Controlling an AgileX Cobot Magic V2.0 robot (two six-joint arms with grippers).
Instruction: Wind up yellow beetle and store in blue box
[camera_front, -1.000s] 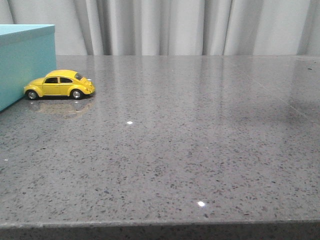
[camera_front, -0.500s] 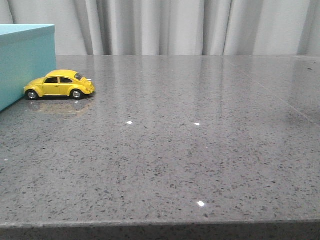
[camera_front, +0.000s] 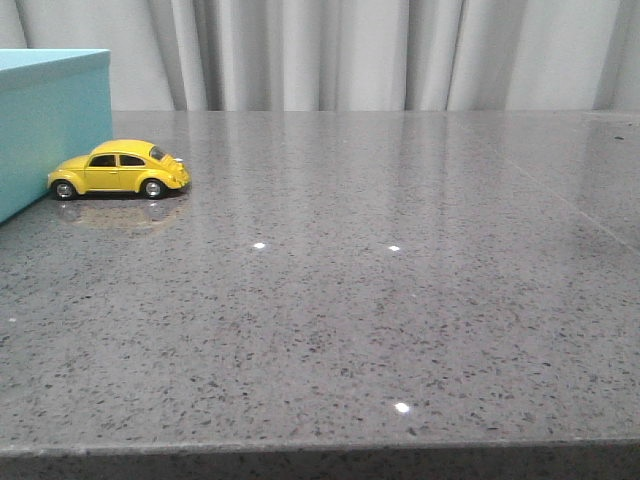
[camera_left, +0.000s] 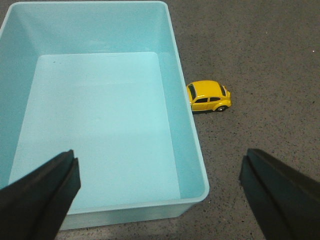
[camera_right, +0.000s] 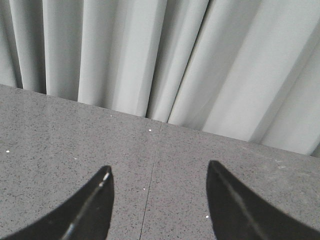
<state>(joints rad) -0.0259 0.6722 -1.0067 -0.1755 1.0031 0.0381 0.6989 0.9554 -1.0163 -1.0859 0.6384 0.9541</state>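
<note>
yellow beetle (camera_left: 208, 97) nose hidden behind blue box (camera_left: 192, 150) wall

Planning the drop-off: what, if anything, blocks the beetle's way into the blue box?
Nothing visible. The yellow beetle sits on the table right beside the blue box, whose open top and interior look empty.

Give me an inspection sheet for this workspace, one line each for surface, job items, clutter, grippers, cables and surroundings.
Surface: grey speckled table, glossy.
Job's things: yellow beetle on its wheels beside the blue box, outside it; box open, nothing inside.
Clutter: nothing seen.
Grippers: left gripper open, above the box's near edge; right gripper open, holding nothing, over bare table.
Cables: nothing seen.
Surroundings: pale pleated curtain behind the table.
</note>
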